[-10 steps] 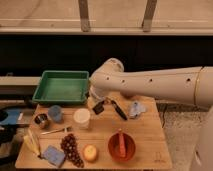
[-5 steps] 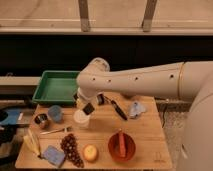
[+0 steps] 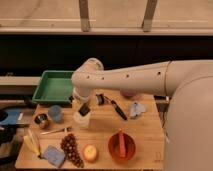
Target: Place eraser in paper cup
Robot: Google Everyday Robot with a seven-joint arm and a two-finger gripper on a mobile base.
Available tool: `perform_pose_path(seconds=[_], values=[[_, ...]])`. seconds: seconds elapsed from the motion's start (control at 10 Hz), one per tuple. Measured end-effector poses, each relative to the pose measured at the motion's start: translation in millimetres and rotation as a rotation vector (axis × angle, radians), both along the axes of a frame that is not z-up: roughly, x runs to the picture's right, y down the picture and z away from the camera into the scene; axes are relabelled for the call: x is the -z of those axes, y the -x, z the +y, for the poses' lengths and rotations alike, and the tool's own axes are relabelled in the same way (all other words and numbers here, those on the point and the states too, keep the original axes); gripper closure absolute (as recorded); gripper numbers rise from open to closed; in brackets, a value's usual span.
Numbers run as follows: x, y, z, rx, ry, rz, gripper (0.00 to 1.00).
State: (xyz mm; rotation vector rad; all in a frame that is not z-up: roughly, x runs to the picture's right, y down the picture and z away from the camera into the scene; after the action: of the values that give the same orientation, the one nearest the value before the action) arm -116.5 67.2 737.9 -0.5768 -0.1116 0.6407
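Observation:
The white arm reaches in from the right across the wooden table (image 3: 145,131). My gripper (image 3: 83,107) hangs directly over the white paper cup (image 3: 81,119), which stands left of the table's middle. A flat black eraser (image 3: 84,109) sits in the gripper, tilted, its lower end at the cup's rim. The gripper is shut on the eraser.
A green tray (image 3: 54,86) stands at the back left. A light-blue cup (image 3: 55,113) and small metal cup (image 3: 41,120) sit left of the paper cup. A long black stick (image 3: 119,110), black clip (image 3: 101,99), blue cloth (image 3: 136,109), orange bowl (image 3: 122,146), grapes (image 3: 70,148), banana (image 3: 32,144), sponge (image 3: 53,155) lie around.
The arm has swung left, carrying the eraser from above the table's middle to right over the paper cup.

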Motion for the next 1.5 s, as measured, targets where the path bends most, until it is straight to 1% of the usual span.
perform_pose_path(seconds=[0.1,0.5,0.6,0.7,0.8,1.0,1.2,1.4,1.5], values=[[-6.7,0.2,2.4,-0.012,0.014,-0.026,1.0],[-22.4,4.7,4.9,-0.027,0.044,-0.091,0.99],[-26.5,7.5,6.3,-0.025,0.053,-0.105,0.93],[-29.7,10.6,9.1,-0.02,0.063,-0.114,0.84],[-33.6,13.1,13.1,-0.015,0.078,-0.123,0.79],[-41.4,13.6,22.3,-0.008,0.107,-0.131,0.77],[-45.4,14.3,30.3,-0.004,0.132,-0.138,0.58],[-47.4,14.6,33.5,-0.007,0.146,-0.145,0.38],[-48.1,14.3,34.3,-0.011,0.151,-0.147,0.33]])
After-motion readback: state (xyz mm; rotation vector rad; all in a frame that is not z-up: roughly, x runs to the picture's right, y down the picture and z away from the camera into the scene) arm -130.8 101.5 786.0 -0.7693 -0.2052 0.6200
